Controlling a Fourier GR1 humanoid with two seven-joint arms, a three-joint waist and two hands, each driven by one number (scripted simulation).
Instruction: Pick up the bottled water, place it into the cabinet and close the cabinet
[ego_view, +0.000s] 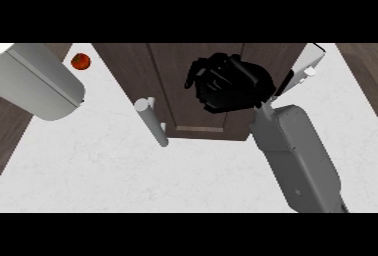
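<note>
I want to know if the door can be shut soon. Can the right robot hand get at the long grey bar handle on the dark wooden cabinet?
Probably yes. The right robot hand sits curled in front of the dark wooden cabinet, and nothing shows between it and the long grey bar handle to its left.

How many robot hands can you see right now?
1. The right hand is up against the cabinet door, fingers curled. The left hand is out of view.

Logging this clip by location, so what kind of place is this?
Probably a kitchen: a dark wood cabinet with a long metal handle sits on a pale speckled counter, the right robot hand in front of it.
</note>
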